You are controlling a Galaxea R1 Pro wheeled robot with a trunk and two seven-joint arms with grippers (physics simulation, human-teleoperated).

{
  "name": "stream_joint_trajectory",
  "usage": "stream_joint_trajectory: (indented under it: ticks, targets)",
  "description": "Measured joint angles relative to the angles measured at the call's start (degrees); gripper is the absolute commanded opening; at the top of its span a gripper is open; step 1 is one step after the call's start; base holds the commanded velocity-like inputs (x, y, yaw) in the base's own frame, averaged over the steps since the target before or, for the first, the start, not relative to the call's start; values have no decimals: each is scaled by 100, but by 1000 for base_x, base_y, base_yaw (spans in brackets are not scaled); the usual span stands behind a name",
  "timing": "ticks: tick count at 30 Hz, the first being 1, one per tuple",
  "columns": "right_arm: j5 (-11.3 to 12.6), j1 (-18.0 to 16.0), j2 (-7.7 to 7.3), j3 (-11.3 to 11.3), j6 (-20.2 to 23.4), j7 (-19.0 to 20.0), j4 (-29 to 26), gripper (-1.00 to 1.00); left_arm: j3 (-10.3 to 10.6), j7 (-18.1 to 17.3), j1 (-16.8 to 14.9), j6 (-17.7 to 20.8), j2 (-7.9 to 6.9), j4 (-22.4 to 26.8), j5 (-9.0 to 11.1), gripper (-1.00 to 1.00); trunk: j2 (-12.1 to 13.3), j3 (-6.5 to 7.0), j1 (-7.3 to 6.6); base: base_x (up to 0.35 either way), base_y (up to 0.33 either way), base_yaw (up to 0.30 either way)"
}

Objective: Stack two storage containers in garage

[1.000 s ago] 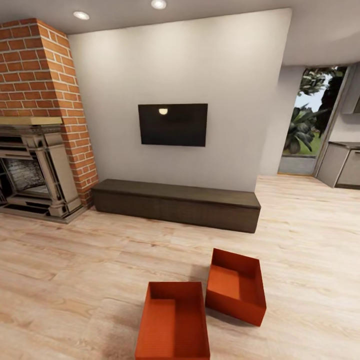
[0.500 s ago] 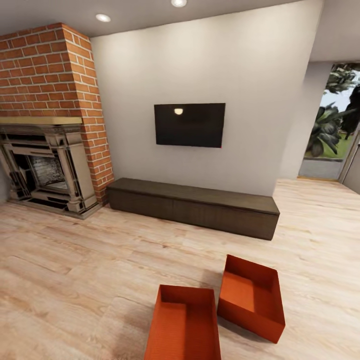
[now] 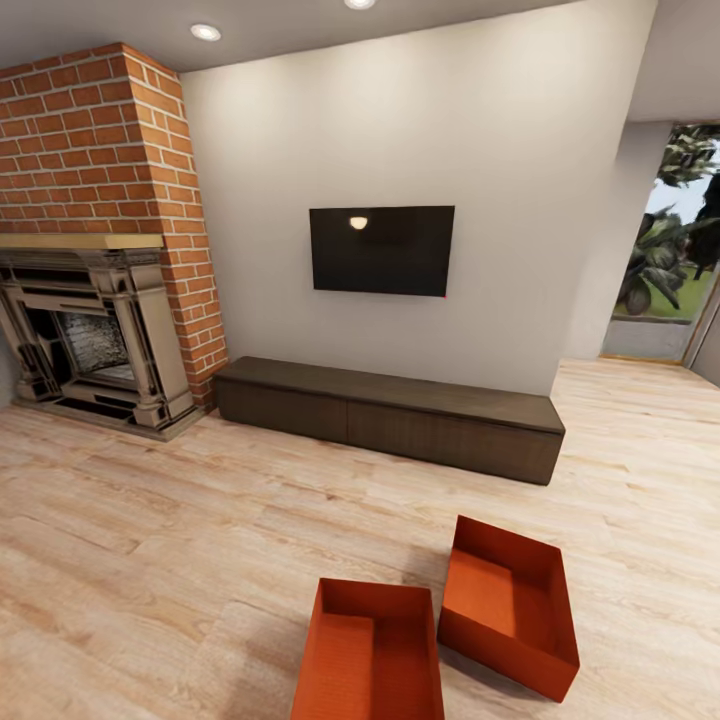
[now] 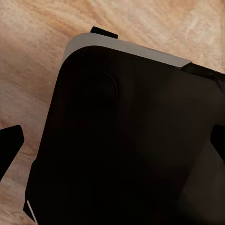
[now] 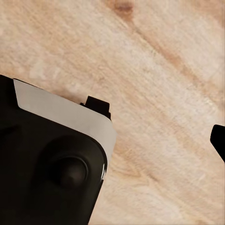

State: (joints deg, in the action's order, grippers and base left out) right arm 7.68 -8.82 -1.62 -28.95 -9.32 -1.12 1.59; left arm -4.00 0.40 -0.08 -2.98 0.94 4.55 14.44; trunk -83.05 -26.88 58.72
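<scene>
A home living room: a red-brick fireplace (image 3: 95, 240) is flanking a wall-mounted TV (image 3: 381, 250), with a low dark cabinet (image 3: 390, 418) sitting on pale wood-plank flooring (image 3: 150, 540).

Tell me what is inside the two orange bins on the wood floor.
Both look empty. The right bin shows a bare bottom. The left bin is cut off by the picture's edge, so its near end cannot be seen.

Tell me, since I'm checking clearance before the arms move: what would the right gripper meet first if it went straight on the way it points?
Probably the pale wood-plank floor; the right wrist view looks along the gripper onto bare planks beside the robot's dark base. Depth is unclear.
</scene>
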Motion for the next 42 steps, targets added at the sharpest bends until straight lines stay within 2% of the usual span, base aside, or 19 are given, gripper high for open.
stream_joint_trajectory:
  ticks: [6,19,42]
  targets:
    - [35,0,-1,13,-1,-4,0,100,-2,0,0,-3,0,1,3,100,0,0,1,9,0,-44]
    - [19,0,-2,17,-1,-9,0,100,-2,0,0,-5,0,6,4,100,0,0,1,1,0,-184]
    - [35,0,-11,19,0,-8,0,100,-3,0,0,-7,3,9,7,100,0,0,0,69,74,-6]
